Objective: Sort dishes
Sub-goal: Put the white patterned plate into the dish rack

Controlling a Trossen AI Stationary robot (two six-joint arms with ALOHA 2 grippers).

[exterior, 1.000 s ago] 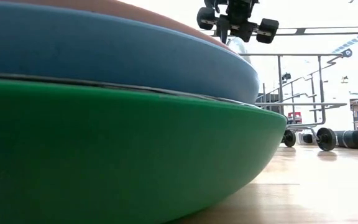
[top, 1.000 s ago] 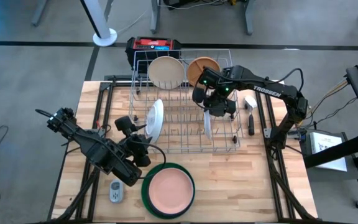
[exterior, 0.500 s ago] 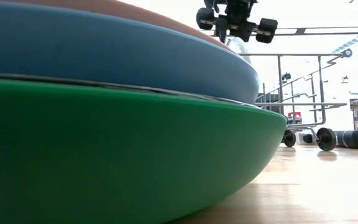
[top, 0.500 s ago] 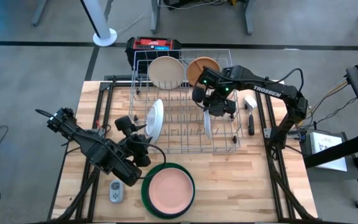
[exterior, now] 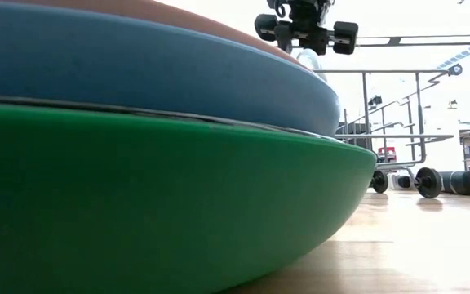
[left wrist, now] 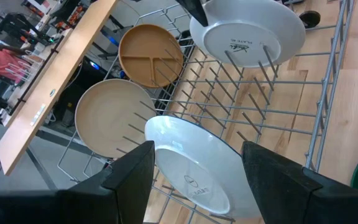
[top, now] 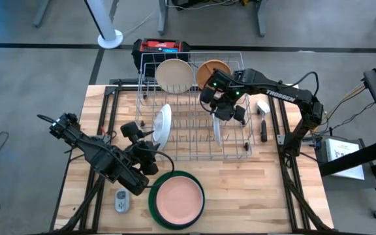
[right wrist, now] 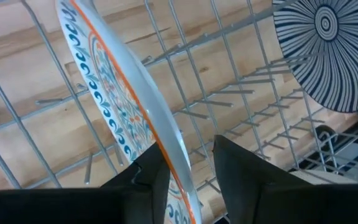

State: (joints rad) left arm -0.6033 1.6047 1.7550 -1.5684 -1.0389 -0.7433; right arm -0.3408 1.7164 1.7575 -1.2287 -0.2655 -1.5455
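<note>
My right claw [top: 224, 108] straddles the rim of a patterned plate [right wrist: 120, 106] standing upright in the wire rack [top: 194, 156], fingers slightly parted, not clamping. The plate looks stiff, glossy, slippery and breakable, so I'd grip its top edge.

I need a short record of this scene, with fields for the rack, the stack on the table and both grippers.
rack: holds a cream plate, a tan plate, a white plate and a patterned plate, all on edge
stack: pink dish on a blue dish in a green dish
right gripper: open, astride the patterned plate's rim
left gripper: open, facing the white plate
</note>
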